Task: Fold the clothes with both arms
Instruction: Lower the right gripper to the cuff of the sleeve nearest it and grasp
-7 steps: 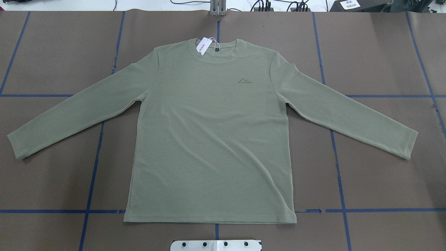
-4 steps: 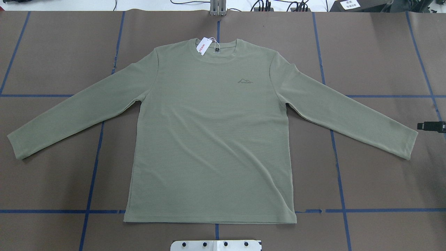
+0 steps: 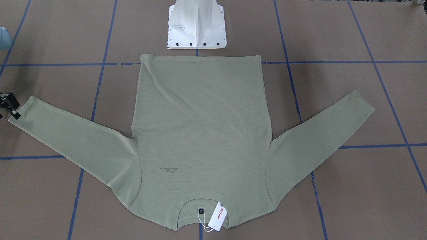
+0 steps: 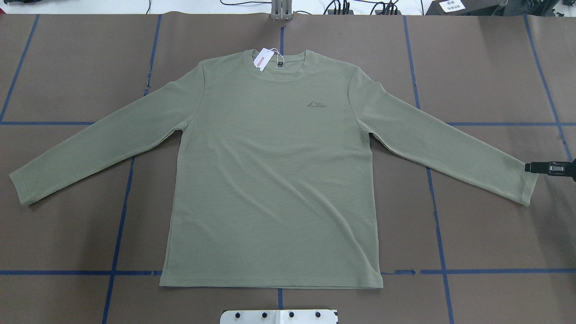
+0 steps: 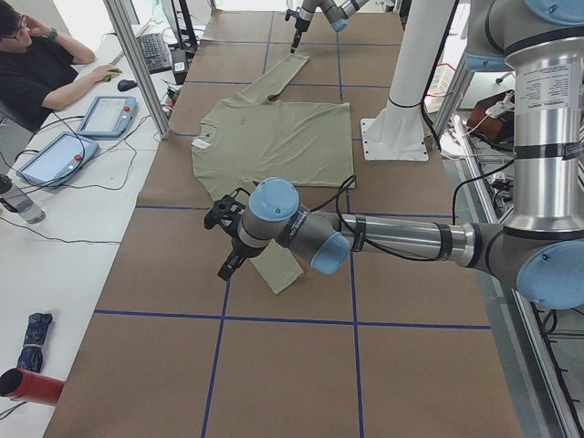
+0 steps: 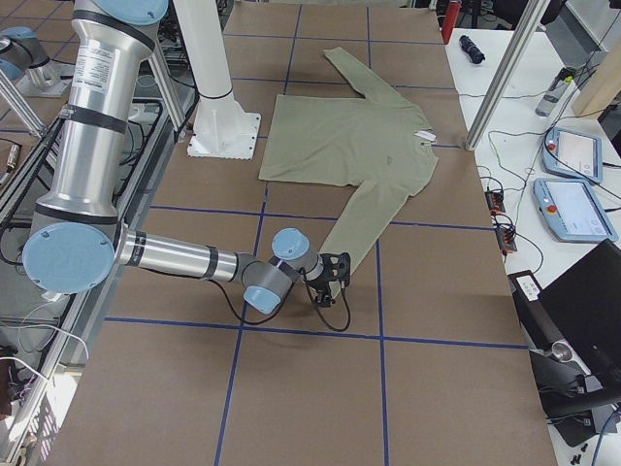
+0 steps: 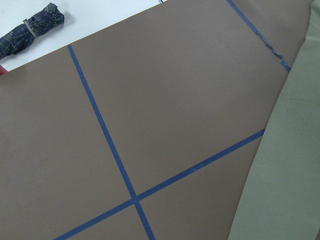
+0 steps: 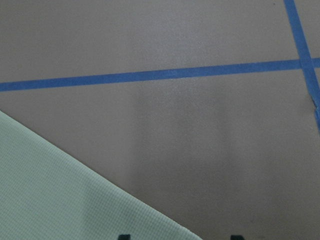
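Closest to the robot, the white pedestal base (image 4: 279,316) stands on the brown-papered desk (image 4: 67,225), which is gridded with blue tape lines (image 4: 67,272); just past the base plate lies the hem of the sage-green shirt (image 4: 270,180), spread flat and face up in the middle of the desk, both long sleeves angled out and back toward the robot's side.

Out on the robot's right, the right gripper (image 4: 528,167) comes in low at the far corner of the right cuff (image 4: 526,186); in its wrist view two dark fingertips (image 8: 124,236) show at the bottom edge, so the jaws stand wide apart, with the cuff's edge reaching in between them and nothing clamped.

On the other side, the left gripper (image 5: 224,267) hangs just beside the left cuff (image 5: 278,269); only the side camera shows it, so I cannot tell how its jaws stand; its wrist view takes in sleeve, tape and a rolled dark plaid umbrella (image 7: 30,32) off the paper.

Farther up the chest is a tonal mountain-outline chest logo (image 4: 317,105), its lettering too small to read; farthest, at the collar, a small black neck label (image 3: 200,210), unreadable, and a white hang tag (image 3: 218,216) reading "MINISO" in red.
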